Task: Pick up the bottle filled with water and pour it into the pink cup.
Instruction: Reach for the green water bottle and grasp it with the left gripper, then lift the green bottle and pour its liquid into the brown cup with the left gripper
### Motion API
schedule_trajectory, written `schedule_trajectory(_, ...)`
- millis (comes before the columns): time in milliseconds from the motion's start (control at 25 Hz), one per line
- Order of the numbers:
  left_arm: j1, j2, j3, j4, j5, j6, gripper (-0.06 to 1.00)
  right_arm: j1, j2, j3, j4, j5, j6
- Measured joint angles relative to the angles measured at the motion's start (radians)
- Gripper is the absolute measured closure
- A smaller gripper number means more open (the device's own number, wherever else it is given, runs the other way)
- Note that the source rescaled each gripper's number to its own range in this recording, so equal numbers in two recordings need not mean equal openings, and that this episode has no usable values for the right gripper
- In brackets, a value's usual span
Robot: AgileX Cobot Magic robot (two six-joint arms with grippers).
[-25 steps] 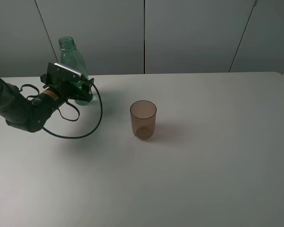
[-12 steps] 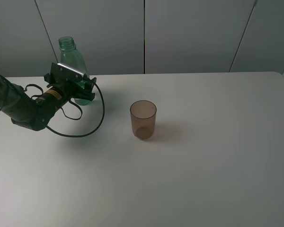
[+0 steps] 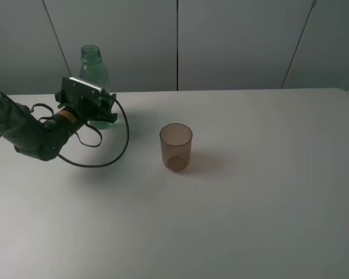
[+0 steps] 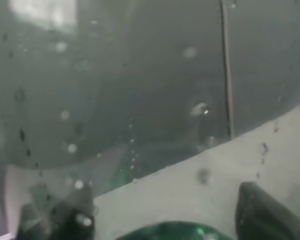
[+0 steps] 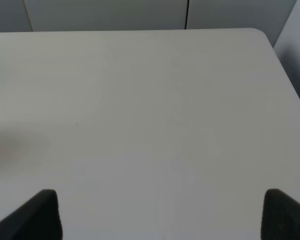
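Observation:
The green transparent bottle [image 3: 93, 72] stands at the back left of the white table [image 3: 250, 192], capless and upright. My left gripper [image 3: 100, 111] is shut around its lower body. In the left wrist view, the bottle [image 4: 140, 100] fills the picture, wet with droplets, between the two dark fingertips [image 4: 262, 215]. The pink cup [image 3: 175, 146] stands upright near the table's middle, to the right of the bottle and apart from it. My right gripper [image 5: 160, 220] is open and empty over bare table; it does not show in the exterior high view.
A black cable [image 3: 113, 154] loops from the left arm onto the table between bottle and cup. Grey wall panels [image 3: 232, 40] rise behind the table's back edge. The table's right corner [image 5: 262, 35] shows in the right wrist view.
The bottle has shifted a little to the right with my left gripper around it, and its neck stands at about the same height. The cup has not moved.

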Motion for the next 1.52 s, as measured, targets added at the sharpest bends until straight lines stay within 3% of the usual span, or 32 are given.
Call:
schedule_trajectory(320,0.000,0.000,-0.012,0.002,0.009,-0.002,0.91,0.000,0.000,0.000,0.000,0.000,0.000)
schedule_trajectory(520,0.000,-0.006,-0.078,0.075,0.037,0.053,0.94,0.000,0.000,0.000,0.000,0.000,0.000)
schedule_trajectory(1280,0.000,-0.020,-0.397,0.528,0.081,0.225,0.94,0.000,0.000,0.000,0.000,0.000,0.013)
schedule_trajectory(1520,0.000,-0.020,-0.442,0.701,0.089,0.276,0.94,0.000,0.000,0.000,0.000,0.000,0.013)
